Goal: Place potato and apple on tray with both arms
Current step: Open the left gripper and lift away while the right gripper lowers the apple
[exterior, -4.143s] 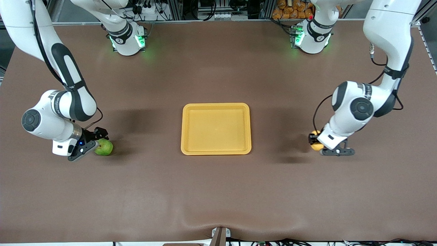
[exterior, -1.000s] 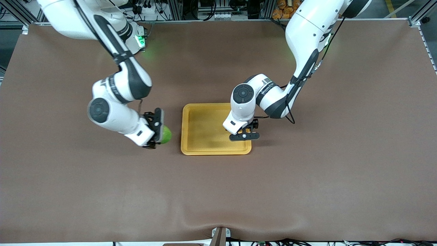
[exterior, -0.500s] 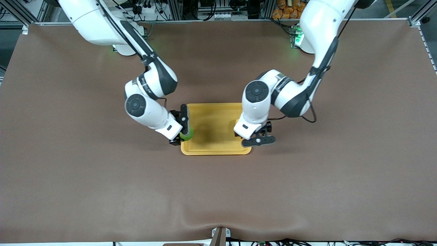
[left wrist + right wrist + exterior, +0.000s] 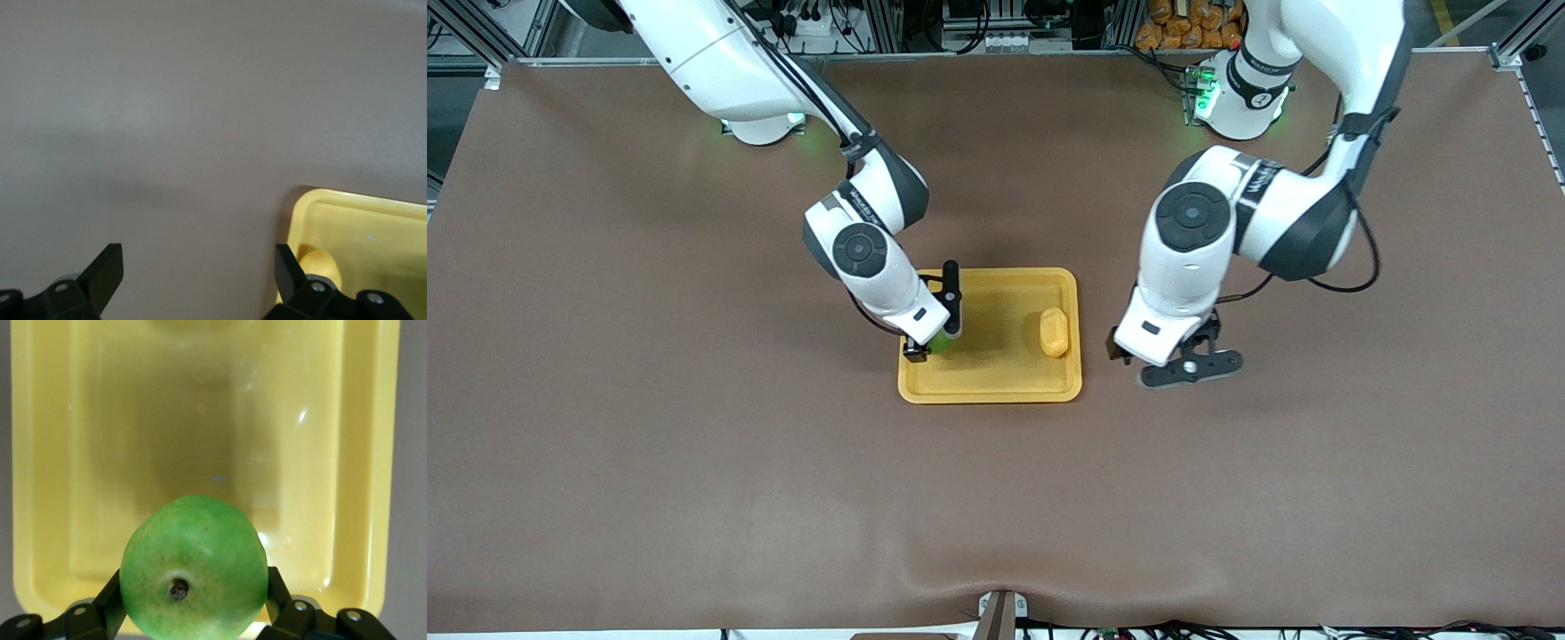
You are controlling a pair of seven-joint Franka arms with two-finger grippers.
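Right end effector point(image 4: 935, 331) clamps the apple point(image 4: 194, 567) just above the tray point(image 4: 989, 388), at the end toward the right arm. Left end effector point(image 4: 1183, 356) hangs wide and empty over the worktop point(image 4: 694, 462) beside the tray. The potato point(image 4: 1054, 332) lies inside, by the rim nearest that empty end effector.

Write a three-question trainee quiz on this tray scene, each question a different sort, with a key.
1. True or false: the potato lies in the tray.
2. Which hand grips the apple? A) left hand B) right hand C) neither
3. Fill in: the left hand is open over the ____.

Key:
1. True.
2. B: the right hand holds it over the tray.
3. Table, beside the tray toward the left arm's end.
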